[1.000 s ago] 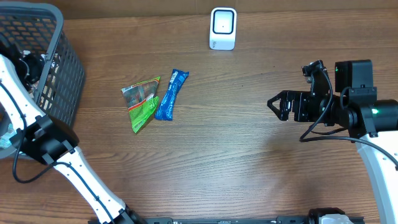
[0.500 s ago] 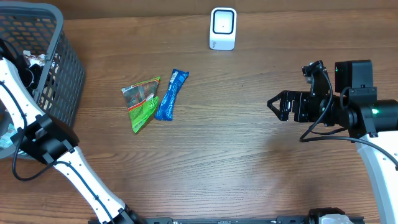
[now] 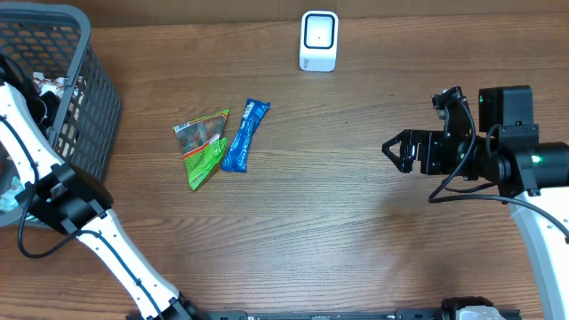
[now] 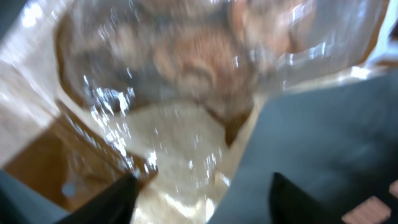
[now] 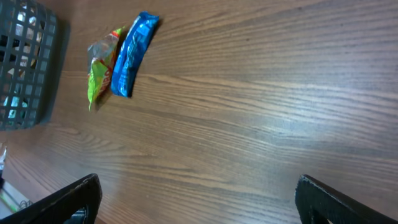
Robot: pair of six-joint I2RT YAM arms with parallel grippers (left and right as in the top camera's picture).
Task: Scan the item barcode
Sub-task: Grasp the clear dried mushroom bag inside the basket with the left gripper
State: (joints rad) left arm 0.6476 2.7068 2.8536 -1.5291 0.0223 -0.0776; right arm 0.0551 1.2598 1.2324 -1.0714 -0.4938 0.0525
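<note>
We see the blue packet (image 3: 244,135) lying near-to-far, its far end angled right toward the scanner (image 3: 319,40); the right gripper (image 3: 389,148) gapes empty, and the left gripper (image 4: 202,190) has jaws we cannot read.

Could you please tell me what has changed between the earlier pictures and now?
The left gripper shifted slightly inside the basket early in that second. Its fingers now sit on either side of a clear packet, though it is unclear whether they grip it. The right gripper, which is open, and the green packet, blue packet and scanner stayed put.
</note>
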